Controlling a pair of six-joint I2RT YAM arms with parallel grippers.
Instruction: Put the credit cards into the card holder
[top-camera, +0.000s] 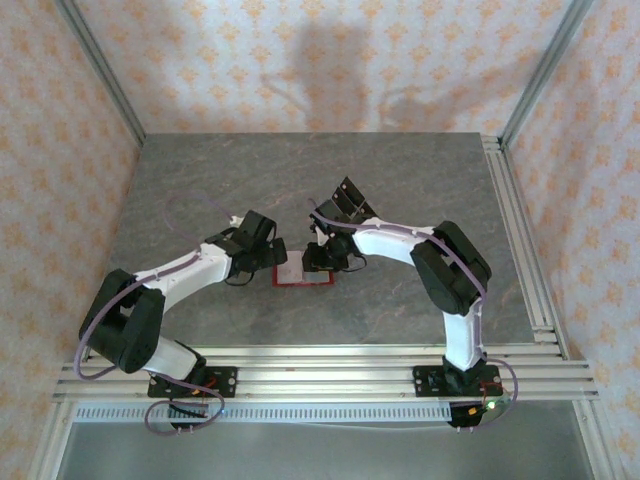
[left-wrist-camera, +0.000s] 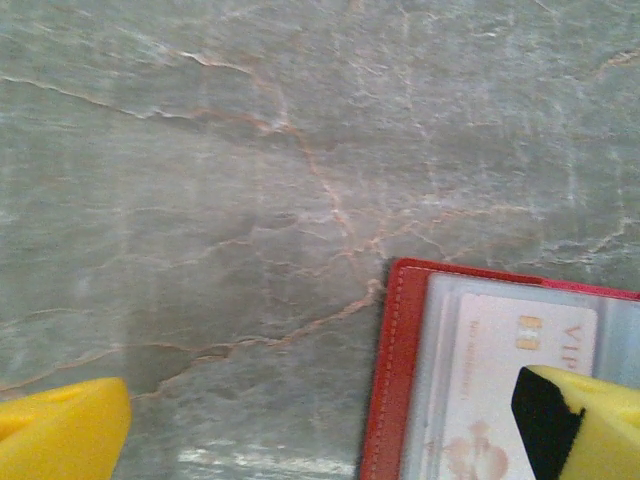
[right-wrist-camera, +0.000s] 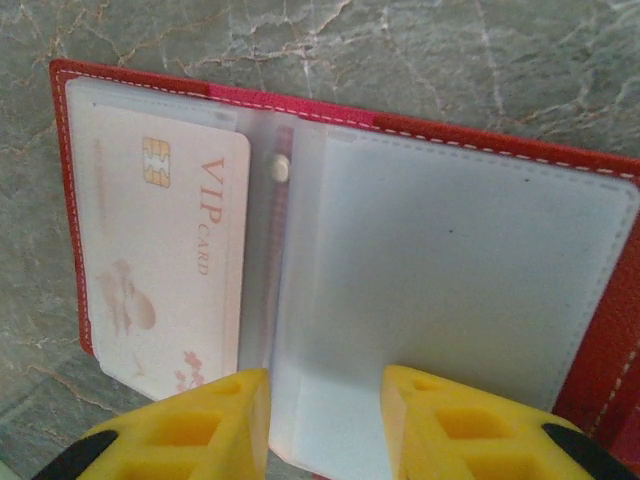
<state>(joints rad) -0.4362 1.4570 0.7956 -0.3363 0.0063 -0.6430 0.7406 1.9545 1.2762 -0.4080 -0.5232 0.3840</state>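
The card holder (top-camera: 303, 277) (right-wrist-camera: 590, 370) lies open and flat on the grey table, a red wallet with clear sleeves. One credit card (right-wrist-camera: 165, 260) (left-wrist-camera: 510, 380), pale pink and marked VIP, sits in its left sleeve. The right sleeve is plain, pale and empty, its near edge between my right fingers. My right gripper (right-wrist-camera: 325, 420) (top-camera: 322, 262) hovers over that edge with its yellow fingers apart, gripping nothing. My left gripper (left-wrist-camera: 320, 430) (top-camera: 275, 250) is wide open at the wallet's left edge, one finger (left-wrist-camera: 590, 420) over the VIP card.
Aluminium rails (top-camera: 330, 375) run along the near edge and the right side (top-camera: 525, 250) of the table. Patterned walls close the back and both sides. Bare marbled table (left-wrist-camera: 200, 200) stretches left of the wallet.
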